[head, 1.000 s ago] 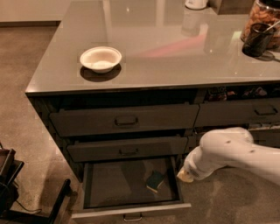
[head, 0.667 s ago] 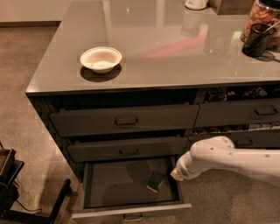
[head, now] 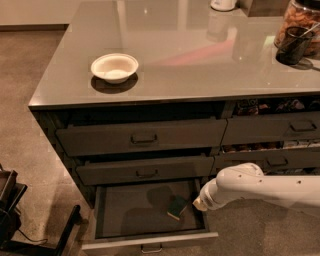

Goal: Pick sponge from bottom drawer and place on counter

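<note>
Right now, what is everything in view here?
counter: one, glossy grey, over the drawers.
white bowl: one, white, counter's left part.
dark cup: one, black, counter's far right.
jar: one, brownish contents, behind the cup.
bottom drawer: one, dark grey, pulled open.
sponge: one, green over yellow, in the bottom drawer's right side.
upper drawers: two, dark grey, stacked above it.
black stand: one, floor, lower left.
arm: one, white, extends from the right.
gripper: one, at the arm's tip, right of the sponge.
</note>
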Available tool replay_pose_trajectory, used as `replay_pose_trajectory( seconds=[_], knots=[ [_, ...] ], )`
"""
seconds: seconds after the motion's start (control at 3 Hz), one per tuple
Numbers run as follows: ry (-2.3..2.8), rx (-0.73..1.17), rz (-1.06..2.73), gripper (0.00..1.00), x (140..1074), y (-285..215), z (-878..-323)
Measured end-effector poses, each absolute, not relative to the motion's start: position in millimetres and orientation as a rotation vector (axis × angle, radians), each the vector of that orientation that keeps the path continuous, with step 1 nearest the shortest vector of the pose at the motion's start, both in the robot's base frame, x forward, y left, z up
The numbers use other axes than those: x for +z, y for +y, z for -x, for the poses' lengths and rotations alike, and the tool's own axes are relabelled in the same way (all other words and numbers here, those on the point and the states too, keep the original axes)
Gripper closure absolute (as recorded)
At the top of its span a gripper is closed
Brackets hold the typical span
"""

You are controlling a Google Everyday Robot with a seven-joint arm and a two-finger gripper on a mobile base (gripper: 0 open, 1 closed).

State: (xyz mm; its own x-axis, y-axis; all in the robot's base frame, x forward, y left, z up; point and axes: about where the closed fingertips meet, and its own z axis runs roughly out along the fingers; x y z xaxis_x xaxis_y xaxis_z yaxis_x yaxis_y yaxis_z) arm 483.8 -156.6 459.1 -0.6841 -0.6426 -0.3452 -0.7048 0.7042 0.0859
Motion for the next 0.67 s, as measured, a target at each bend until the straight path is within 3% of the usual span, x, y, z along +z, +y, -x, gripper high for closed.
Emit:
replay_pose_trajectory(
  seconds=[0.67],
  knots=[
    [2.485, 0.484, 0.976, 1.00, 409, -143, -483]
  ],
)
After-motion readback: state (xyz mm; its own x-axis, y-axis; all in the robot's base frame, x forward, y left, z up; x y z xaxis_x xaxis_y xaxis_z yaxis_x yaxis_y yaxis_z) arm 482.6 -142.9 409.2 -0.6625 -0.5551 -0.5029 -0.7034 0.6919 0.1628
